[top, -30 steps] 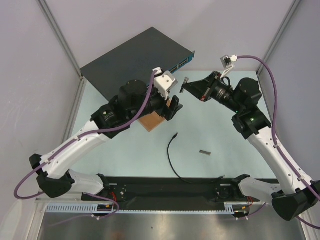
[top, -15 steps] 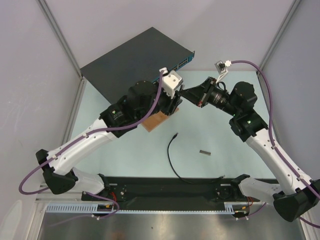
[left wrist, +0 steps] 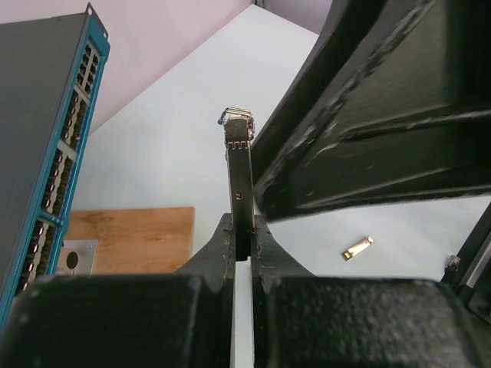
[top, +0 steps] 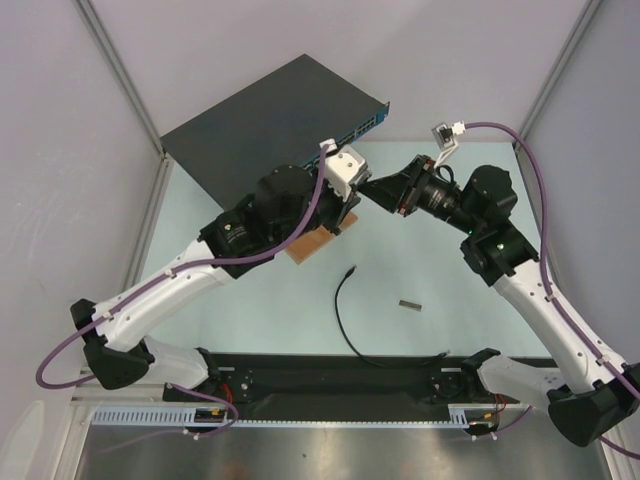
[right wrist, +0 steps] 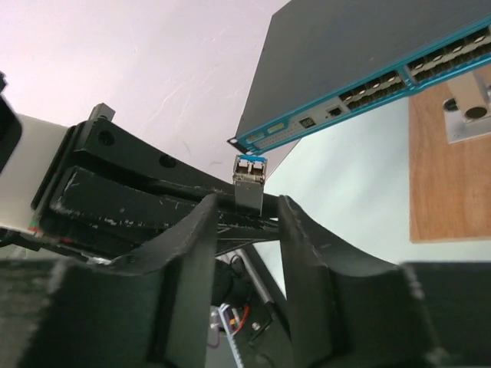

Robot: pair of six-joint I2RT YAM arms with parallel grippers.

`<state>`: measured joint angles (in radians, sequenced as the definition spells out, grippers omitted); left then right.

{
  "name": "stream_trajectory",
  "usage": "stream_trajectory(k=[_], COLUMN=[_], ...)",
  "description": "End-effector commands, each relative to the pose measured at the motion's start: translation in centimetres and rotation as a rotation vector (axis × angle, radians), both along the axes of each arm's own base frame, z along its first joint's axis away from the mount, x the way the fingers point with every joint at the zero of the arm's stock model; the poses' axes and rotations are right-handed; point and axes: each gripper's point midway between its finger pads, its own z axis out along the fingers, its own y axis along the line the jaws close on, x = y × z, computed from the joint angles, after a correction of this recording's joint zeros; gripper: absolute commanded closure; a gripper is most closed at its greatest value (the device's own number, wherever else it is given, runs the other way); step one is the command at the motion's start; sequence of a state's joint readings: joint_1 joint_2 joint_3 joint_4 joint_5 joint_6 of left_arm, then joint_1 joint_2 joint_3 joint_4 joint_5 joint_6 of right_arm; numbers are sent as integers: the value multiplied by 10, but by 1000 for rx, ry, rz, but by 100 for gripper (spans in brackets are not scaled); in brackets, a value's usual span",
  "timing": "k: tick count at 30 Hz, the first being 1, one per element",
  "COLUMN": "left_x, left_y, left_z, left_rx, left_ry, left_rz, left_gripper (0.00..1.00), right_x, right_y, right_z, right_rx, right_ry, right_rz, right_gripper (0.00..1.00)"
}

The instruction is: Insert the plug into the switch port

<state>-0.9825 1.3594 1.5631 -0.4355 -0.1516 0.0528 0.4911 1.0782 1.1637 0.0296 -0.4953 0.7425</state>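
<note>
The plug [top: 350, 270] lies on the table at the end of its thin black cable [top: 341, 318], with neither gripper near it. The switch [top: 262, 112] lies at the back, its teal port row [top: 363, 124] facing right. The same port row [left wrist: 63, 165] runs down the left edge of the left wrist view, and the row [right wrist: 383, 83] crosses the top of the right wrist view. My left gripper [left wrist: 243, 239] is shut on a short grey metal piece [left wrist: 238, 165] that sticks up. My right gripper [right wrist: 247, 216] stands open around that piece [right wrist: 248, 178], its fingers [right wrist: 311, 253] apart from it.
A brown wooden board [top: 303, 246] with a small metal bracket [left wrist: 76, 257] lies under the left gripper [top: 350, 198], beside the switch front. A second grey metal piece [top: 409, 304] rests on the table right of the cable. Side walls close in the table.
My left arm moved right to meet the right gripper and its jaws closed on the grey metal piece. The right gripper's jaws opened off that piece.
</note>
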Motion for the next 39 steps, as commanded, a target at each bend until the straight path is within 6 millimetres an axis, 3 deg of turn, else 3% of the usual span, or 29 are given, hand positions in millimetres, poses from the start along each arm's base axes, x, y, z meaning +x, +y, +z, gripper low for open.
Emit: stream_trajectory(k=[1, 5, 10, 14, 16, 20, 23, 26, 32, 33, 39], left_x=[-6, -28, -81, -130, -151, -176, -189, -202, -213, -214, -218], left_y=[20, 26, 28, 31, 34, 43, 48, 52, 56, 56, 59], left_z=[21, 17, -2, -19, -27, -48, -60, -67, -80, -81, -86], left_rx=[-50, -57, -56, -35, -28, -13, 2, -1, -3, -4, -31], left_ry=[-32, 8, 190, 347, 417, 512, 583, 647, 738, 748, 831], left_rz=[12, -96, -395, -611, -696, -786, -838, -890, -922, -927, -941], left_gripper=[100, 99, 100, 100, 100, 100, 100, 100, 100, 100, 100], right_x=[-11, -18, -43, -77, -88, -116, -132, -136, -140, -153, -170], right_y=[-11, -25, -46, -60, -61, -65, -64, -61, -35, -26, -2], right_z=[18, 25, 21, 10, 3, -15, -23, -33, -48, -51, -68], right_rx=[16, -51, -258, -481, -541, -648, -701, -762, -809, -788, -805], right_ry=[-78, -186, -429, -737, -797, -911, -1021, -1095, -1172, -1201, -1263], right_rz=[-5, -2, 24, 106, 153, 282, 361, 420, 534, 586, 677], right_gripper=[56, 16, 1, 0, 1, 6, 10, 16, 27, 27, 36])
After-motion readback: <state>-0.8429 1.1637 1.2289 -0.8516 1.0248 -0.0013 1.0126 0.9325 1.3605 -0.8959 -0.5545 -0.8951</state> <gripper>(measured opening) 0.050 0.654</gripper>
